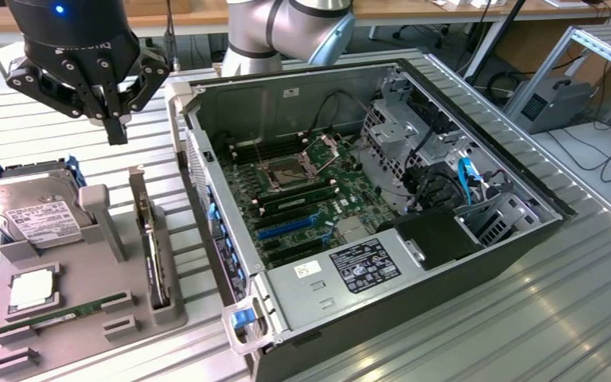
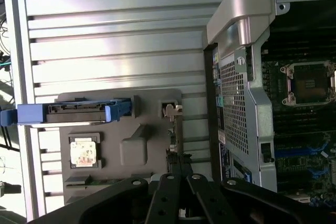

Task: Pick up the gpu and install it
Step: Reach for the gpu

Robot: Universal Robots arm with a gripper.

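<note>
The gpu [image 1: 149, 232] stands on its edge in a slot of the grey holder tray [image 1: 88, 318], a thin dark card with a metal bracket at its far end. My gripper [image 1: 117, 134] hangs above the tray near that bracket end, its fingers shut with nothing between them. In the wrist view the gripper [image 2: 178, 163] points down at the gpu [image 2: 174, 137], seen edge-on, with its bracket [image 2: 171, 109] just beyond the fingertips. The open computer case [image 1: 391, 263] lies to the exterior view's right of the tray, its motherboard showing blue slots [image 1: 284, 228].
The tray also holds a silver hard drive [image 1: 29, 213] in a blue carrier, a CPU chip [image 1: 32, 291] and a green RAM stick [image 1: 67, 312]. The case wall [image 1: 201, 199] rises close beside the gpu. All of it rests on a ribbed metal table [image 1: 560, 310].
</note>
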